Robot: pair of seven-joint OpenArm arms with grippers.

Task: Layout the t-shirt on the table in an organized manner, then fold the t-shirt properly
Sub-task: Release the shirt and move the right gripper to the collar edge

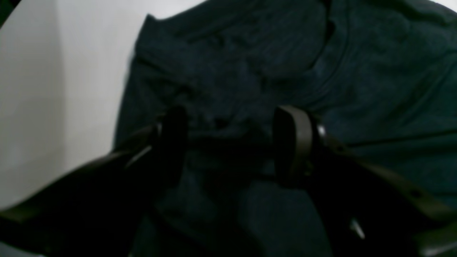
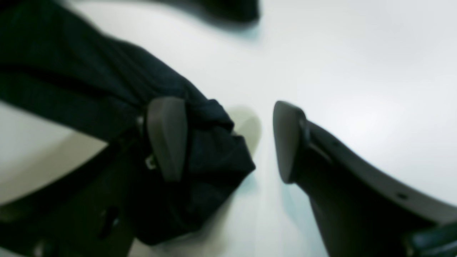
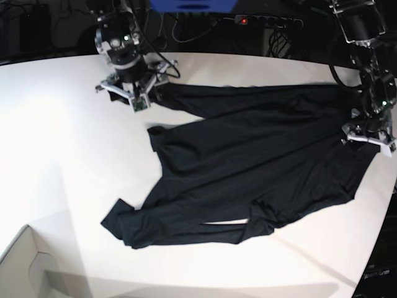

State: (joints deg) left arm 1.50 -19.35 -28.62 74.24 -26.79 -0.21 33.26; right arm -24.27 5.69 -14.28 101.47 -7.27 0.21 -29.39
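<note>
Tabletop (image 3: 56,149), one, white and curved at its far edge, bears one black t-shirt (image 3: 248,167) spread wrinkled across its middle and right, a sleeve reaching the near left. Two grippers sit at the shirt's far corners: the right gripper (image 2: 228,139) with jaws spread wide over a bunched tip of cloth that lies against one finger (image 2: 167,137), the left gripper (image 1: 228,142) equally spread above dark fabric, neither clamped on it. One pale cardboard box (image 3: 25,267) shows its open corner at the near left; contents cannot be told.
</note>
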